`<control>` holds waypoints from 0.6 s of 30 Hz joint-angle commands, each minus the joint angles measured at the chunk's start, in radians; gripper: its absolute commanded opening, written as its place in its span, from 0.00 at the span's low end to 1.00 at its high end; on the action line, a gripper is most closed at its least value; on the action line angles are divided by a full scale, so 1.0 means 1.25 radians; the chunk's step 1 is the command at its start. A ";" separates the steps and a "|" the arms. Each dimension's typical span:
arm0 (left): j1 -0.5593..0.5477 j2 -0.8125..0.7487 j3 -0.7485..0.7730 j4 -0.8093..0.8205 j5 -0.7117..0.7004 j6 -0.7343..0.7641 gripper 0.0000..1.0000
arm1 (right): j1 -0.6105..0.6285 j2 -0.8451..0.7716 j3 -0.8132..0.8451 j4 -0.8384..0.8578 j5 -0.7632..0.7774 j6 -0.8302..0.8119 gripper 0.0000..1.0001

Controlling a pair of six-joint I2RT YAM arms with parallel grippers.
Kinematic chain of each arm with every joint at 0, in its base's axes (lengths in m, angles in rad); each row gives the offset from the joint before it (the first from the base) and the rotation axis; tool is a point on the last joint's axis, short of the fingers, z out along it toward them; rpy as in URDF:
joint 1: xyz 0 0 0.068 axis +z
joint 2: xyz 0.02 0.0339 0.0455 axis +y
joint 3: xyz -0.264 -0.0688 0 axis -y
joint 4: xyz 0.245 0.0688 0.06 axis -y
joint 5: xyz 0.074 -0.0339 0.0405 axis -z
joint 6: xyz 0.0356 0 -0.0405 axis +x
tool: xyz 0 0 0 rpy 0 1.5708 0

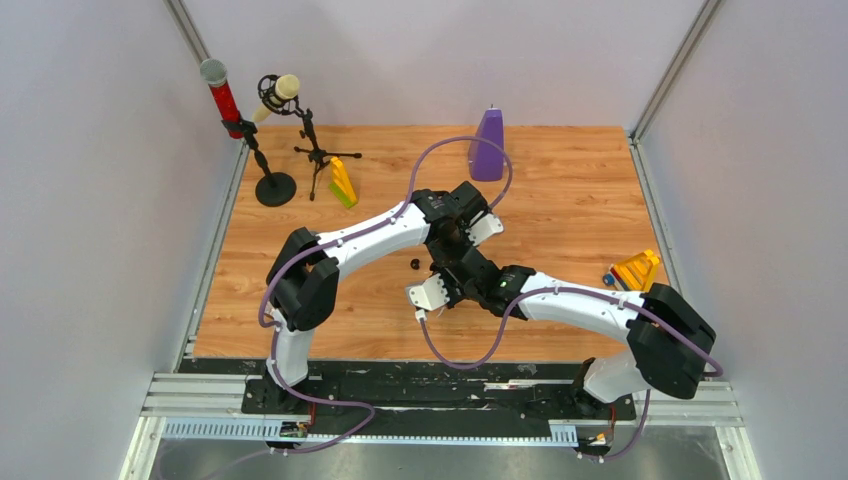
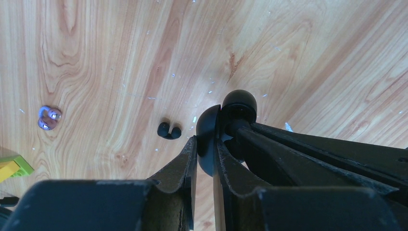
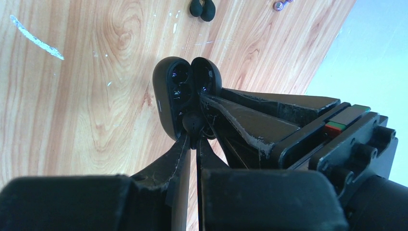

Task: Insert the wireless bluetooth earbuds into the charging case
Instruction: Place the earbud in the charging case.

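We are inserting: left gripper [image 2: 206, 147] clamping the open charging case [image 3: 168, 96] mid-frame, right gripper [image 3: 195, 140] pinching a black earbud [image 3: 192, 122], needing socket alignment.

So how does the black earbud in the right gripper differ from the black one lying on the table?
The held earbud is pinched in the right gripper; the loose earbud lies free on the table. The held earbud sits right at the open charging case, which the left gripper grips; the loose earbud lies apart from that case. Both are small, black and glossy.
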 commanded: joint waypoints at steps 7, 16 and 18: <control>-0.006 -0.022 0.005 0.006 0.013 0.008 0.22 | 0.003 0.006 0.003 0.026 0.012 -0.020 0.00; -0.006 -0.022 0.002 0.010 0.007 0.009 0.22 | 0.004 0.006 0.009 -0.002 0.011 -0.011 0.04; -0.005 -0.022 0.002 0.009 0.007 0.009 0.22 | 0.003 0.008 0.013 -0.010 0.010 -0.009 0.04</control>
